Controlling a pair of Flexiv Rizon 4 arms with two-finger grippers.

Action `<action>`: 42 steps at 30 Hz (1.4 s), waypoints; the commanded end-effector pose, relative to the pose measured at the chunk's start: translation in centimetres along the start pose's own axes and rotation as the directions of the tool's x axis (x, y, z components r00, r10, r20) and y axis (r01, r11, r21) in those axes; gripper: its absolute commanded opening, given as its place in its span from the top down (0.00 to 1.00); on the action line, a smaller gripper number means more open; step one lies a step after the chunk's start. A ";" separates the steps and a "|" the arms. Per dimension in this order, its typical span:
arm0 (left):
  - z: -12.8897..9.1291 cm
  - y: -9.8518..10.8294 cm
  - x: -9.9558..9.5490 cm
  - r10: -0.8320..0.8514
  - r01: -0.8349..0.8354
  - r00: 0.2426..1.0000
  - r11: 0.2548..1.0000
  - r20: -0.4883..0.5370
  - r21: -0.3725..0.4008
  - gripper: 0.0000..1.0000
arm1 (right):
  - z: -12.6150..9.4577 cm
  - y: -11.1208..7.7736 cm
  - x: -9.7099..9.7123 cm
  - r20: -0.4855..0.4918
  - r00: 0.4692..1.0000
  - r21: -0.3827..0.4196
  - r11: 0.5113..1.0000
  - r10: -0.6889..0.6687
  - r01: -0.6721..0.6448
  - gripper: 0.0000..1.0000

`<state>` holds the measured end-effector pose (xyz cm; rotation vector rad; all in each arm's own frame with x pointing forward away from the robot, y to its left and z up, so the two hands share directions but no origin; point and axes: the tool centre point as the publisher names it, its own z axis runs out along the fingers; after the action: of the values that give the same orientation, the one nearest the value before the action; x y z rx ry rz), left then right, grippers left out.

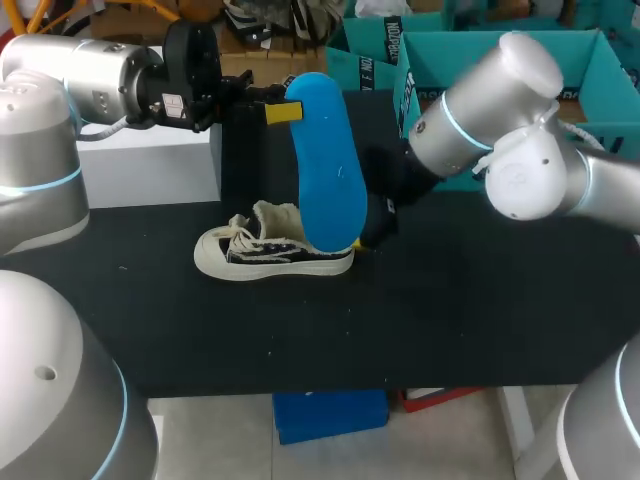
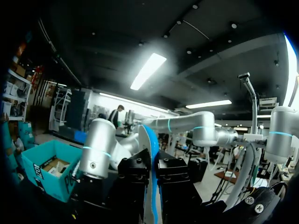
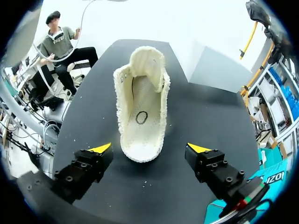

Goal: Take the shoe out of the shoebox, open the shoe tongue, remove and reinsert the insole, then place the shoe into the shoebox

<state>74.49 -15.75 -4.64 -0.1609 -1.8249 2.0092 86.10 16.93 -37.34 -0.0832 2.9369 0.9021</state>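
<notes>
While the smooth blue insole (image 1: pixel 325 165) is clamped upright from 9 o'clock by the left gripper (image 1: pixel 281 110), the fleecy-lined shoe (image 3: pixel 140 112) is flanked, untouched, by the wide-spread right gripper (image 3: pixel 152 148).

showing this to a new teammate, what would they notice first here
The bright blue insole stands out, held upright in the air by the left gripper, shut on its upper part. Below it the shoe sits on the black table with its tongue pulled open, and the right gripper is open behind the heel, a finger on each side.
</notes>
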 end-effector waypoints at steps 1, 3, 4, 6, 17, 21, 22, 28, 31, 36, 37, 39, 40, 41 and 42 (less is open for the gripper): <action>0.1 0.1 0.0 0.002 -0.002 1.000 1.000 0.003 0.001 1.00 | 0.5 -0.7 0.3 0.006 1.000 -0.177 0.984 0.001 0.000 0.00; 0.1 0.1 0.0 0.002 -0.002 1.000 1.000 0.003 0.001 1.00 | 0.8 -0.8 0.4 0.003 1.000 -0.188 0.982 0.003 -0.002 0.00; 0.1 0.1 0.0 0.002 -0.002 1.000 1.000 0.003 0.001 1.00 | 0.9 -0.9 0.4 0.003 1.000 -0.196 0.981 0.004 -0.003 0.00; 0.1 0.1 0.0 0.002 -0.002 1.000 1.000 0.003 0.001 1.00 | 1.1 -1.0 0.5 0.003 1.000 -0.207 0.978 0.007 -0.006 0.00; 0.1 0.1 0.0 0.002 -0.002 1.000 1.000 0.003 0.001 1.00 | 2.6 -1.9 0.5 0.013 0.999 -0.273 0.962 0.033 -0.028 0.00; 0.1 0.1 0.0 0.002 -0.002 1.000 1.000 0.003 0.001 1.00 | 3.1 -2.1 0.4 0.013 0.999 -0.284 0.958 0.037 -0.032 0.00; 0.1 0.1 0.0 0.002 -0.002 1.000 1.000 0.003 0.001 1.00 | 3.2 -2.1 0.4 0.013 0.999 -0.286 0.958 0.037 -0.032 0.00; 0.1 0.1 0.0 0.002 -0.002 1.000 1.000 0.003 0.001 1.00 | 3.8 -2.4 0.3 0.006 0.999 -0.312 0.949 0.039 -0.035 0.00; 0.1 0.1 0.0 0.002 -0.002 1.000 1.000 0.003 0.001 1.00 | 4.0 -2.5 0.2 0.004 0.999 -0.318 0.947 0.044 -0.040 0.00; 0.1 0.1 0.0 0.002 -0.002 1.000 1.000 0.003 0.001 1.00 | 4.0 -2.6 0.2 -0.003 0.999 -0.312 0.949 0.049 -0.047 0.00; 0.1 0.1 0.0 0.002 -0.002 1.000 1.000 0.003 0.001 1.00 | 3.9 -2.6 0.1 -0.006 0.999 -0.300 0.953 0.049 -0.049 0.00; 0.1 0.1 0.0 0.002 -0.002 1.000 1.000 0.003 0.001 1.00 | 3.5 -2.6 0.0 -0.011 0.999 -0.271 0.961 0.049 -0.050 0.00; 0.1 0.1 0.0 0.002 -0.002 1.000 1.000 0.003 0.001 1.00 | 3.2 -2.5 -0.1 -0.012 0.999 -0.256 0.965 0.050 -0.052 0.00; 0.1 0.1 0.0 0.002 -0.002 1.000 1.000 0.003 0.001 1.00 | 2.9 -2.5 -0.2 -0.018 0.998 -0.228 0.972 0.054 -0.056 0.00; 0.1 0.1 0.0 0.002 -0.002 1.000 1.000 0.003 0.001 1.00 | 2.7 -2.5 -0.4 -0.022 0.998 -0.194 0.979 0.054 -0.057 0.00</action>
<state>74.49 -15.75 -4.65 -0.1609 -1.8248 2.0093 86.42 16.40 -42.21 -0.0230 2.8005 1.3167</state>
